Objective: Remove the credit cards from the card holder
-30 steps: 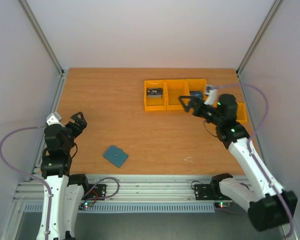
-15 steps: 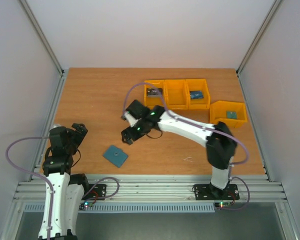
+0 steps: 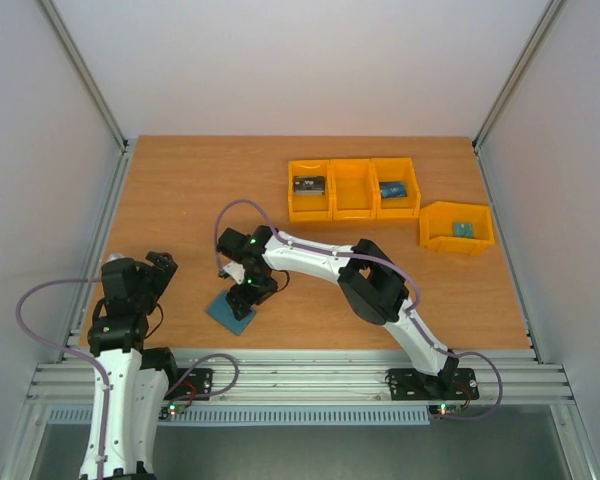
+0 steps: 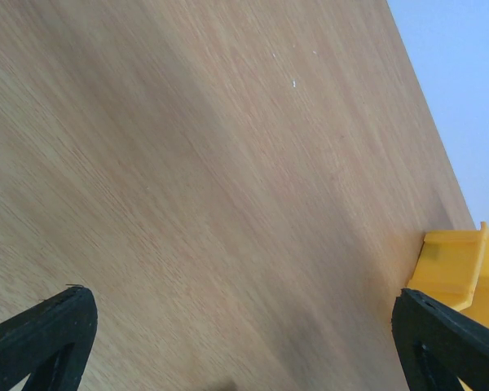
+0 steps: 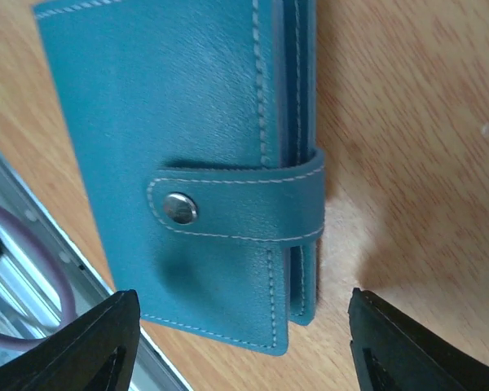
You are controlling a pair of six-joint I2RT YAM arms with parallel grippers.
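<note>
The card holder (image 5: 204,163) lies closed, its strap snapped, on the table (image 3: 180,190) near the front edge, left of centre. The right gripper (image 5: 240,338) hangs over it with its jaws apart, straddling it. The left gripper (image 4: 244,342) gapes wide at near left.

A wooden surface (image 3: 180,190) with warm orange grain fills the enclosure. Plain pale walls (image 3: 280,60) close it in on the far side, left and right, with metal posts (image 3: 88,75) at the far corners. A ribbed aluminium rail (image 3: 300,375) runs along the near edge. The light is soft and even.
</note>
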